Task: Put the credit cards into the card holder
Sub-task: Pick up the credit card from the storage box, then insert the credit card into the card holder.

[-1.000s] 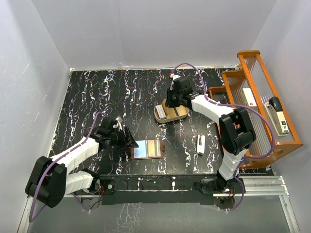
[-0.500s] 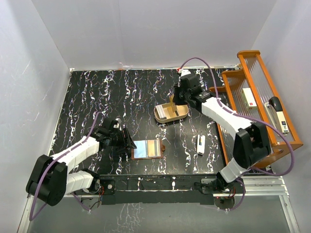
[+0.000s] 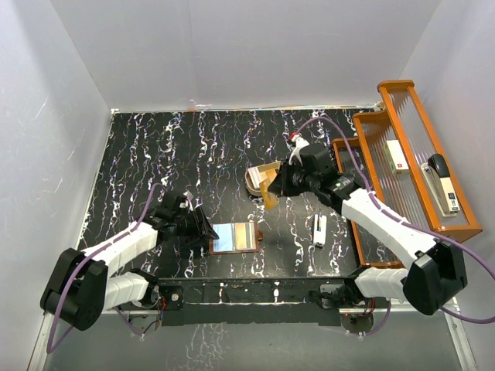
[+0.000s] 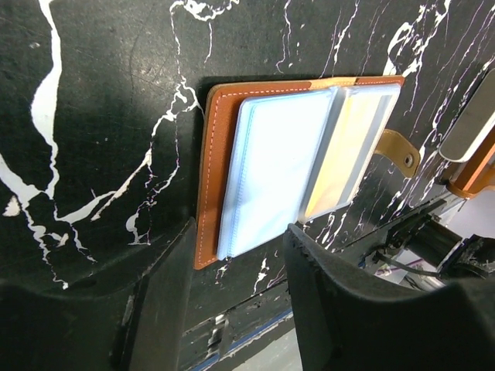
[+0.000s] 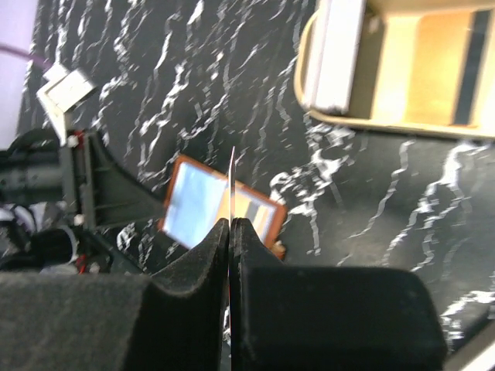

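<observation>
The card holder (image 3: pixel 233 237) lies open on the black table, a brown wallet with pale blue pockets (image 4: pixel 278 154). My left gripper (image 3: pixel 203 229) sits at its left edge, open, and the fingers (image 4: pixel 166 297) have the wallet's edge between them. My right gripper (image 3: pixel 280 184) hangs above the table between the tray and the wallet, shut on a credit card (image 3: pixel 270 193). In the right wrist view that card (image 5: pixel 232 182) shows edge-on, standing up from the pinched fingertips (image 5: pixel 230 226), with the card holder (image 5: pixel 193 210) below it. Another card with a dark stripe (image 5: pixel 452 69) lies in the tray.
The tan oval tray (image 3: pixel 257 175) stands behind the right gripper, with a white block (image 5: pixel 336 54) at one end. A narrow white stick (image 3: pixel 319 229) lies right of the wallet. An orange wire rack (image 3: pixel 410 166) with a stapler fills the right edge.
The right arm has lifted out of the tray with the card and swung nearer, toward the wallet. The left gripper has narrowed a little and stayed at the wallet's edge.
</observation>
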You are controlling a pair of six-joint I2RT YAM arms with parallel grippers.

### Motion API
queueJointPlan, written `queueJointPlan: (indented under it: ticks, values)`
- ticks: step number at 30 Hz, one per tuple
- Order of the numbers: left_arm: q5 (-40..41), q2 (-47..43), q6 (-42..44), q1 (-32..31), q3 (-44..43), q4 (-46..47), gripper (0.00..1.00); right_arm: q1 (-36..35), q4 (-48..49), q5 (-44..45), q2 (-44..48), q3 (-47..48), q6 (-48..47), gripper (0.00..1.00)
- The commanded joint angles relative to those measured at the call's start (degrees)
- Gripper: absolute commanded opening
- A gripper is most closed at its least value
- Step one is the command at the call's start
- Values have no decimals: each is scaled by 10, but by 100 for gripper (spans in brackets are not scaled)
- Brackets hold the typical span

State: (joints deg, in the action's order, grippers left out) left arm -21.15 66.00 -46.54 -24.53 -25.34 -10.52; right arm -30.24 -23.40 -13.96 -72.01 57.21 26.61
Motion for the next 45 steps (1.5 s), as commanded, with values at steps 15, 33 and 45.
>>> queueJointPlan:
  ticks: [15,33,45]
  values:
    - [-23,-110,-88,-7,59,27,36,-202,258,21,11,-150,185,0]
    - [-4,-85,-34,-8,52,41,3,-209,330,57,-131,-148,187,3]
    - [-6,-60,-29,-8,80,73,2,-208,320,56,-198,-117,172,22]
